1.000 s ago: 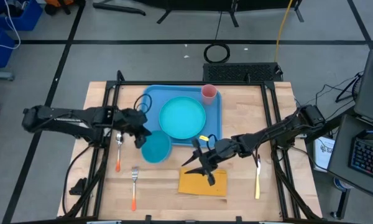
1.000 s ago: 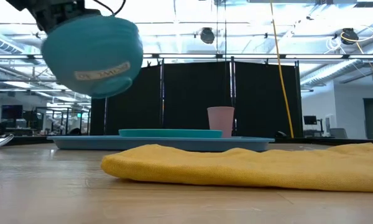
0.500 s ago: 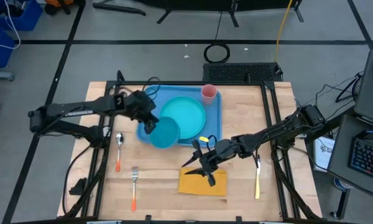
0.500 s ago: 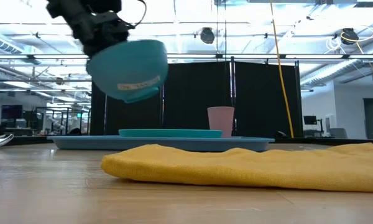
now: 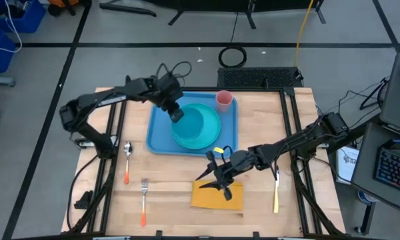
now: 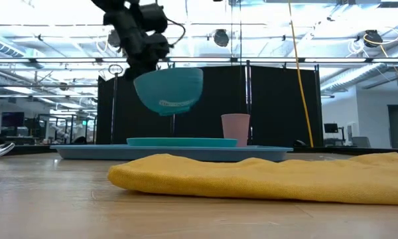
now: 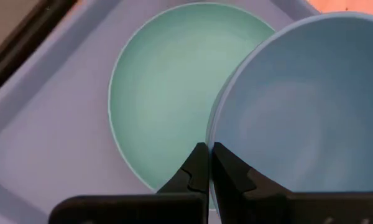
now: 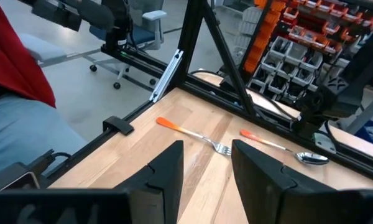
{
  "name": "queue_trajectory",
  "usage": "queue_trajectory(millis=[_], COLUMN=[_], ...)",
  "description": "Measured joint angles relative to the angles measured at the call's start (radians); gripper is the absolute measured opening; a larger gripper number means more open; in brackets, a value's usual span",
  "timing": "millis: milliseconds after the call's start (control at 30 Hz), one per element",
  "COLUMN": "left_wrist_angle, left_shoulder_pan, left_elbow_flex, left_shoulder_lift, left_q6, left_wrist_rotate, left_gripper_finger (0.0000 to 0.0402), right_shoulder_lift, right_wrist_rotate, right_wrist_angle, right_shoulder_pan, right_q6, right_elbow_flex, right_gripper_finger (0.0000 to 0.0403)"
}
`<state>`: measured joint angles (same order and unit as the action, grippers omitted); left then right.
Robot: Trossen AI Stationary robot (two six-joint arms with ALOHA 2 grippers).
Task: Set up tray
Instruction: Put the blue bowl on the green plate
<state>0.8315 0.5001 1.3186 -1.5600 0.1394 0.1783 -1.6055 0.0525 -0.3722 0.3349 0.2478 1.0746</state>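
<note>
A round teal plastic bowl [image 5: 189, 123] is pinched by its rim between the fingers of the left gripper [image 7: 206, 167] and is held in the air over the round teal plate [image 5: 201, 129], which lies in the large light-blue rectangular plastic tray [image 5: 159, 133] at the back middle of the wooden bench [image 5: 167, 207]; the bowl is best kept level, centred over the plate, lowered gently and released only once seated. The right gripper [image 5: 219, 175] is held with fingers apart above the orange-yellow cloth napkin [image 5: 217, 197]. Counted left to right: one orange-handled spoon [image 5: 127, 160], one orange-handled fork [image 5: 144, 200], one tray, one bowl, one plate, one napkin, one pink cup [image 5: 224, 100], one yellow-handled utensil [image 5: 276, 193].
</note>
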Motion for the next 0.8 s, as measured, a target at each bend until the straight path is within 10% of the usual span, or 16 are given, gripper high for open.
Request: queue_trajectory(millis=[800], left_wrist_angle=[-0.047], left_shoulder_pan=[0.099], left_elbow_flex=[0.048], left_shoulder_lift=[-0.156], left_q6=[0.001], left_wrist_rotate=[0.028], left_gripper_finger=[0.0005], right_shoulder_lift=[0.059], right_wrist_rotate=[-0.002], right_wrist_angle=[0.087], right_shoulder_pan=[0.038], right_q6=[-0.02], right_elbow_flex=[-0.001], right_gripper_finger=[0.0128])
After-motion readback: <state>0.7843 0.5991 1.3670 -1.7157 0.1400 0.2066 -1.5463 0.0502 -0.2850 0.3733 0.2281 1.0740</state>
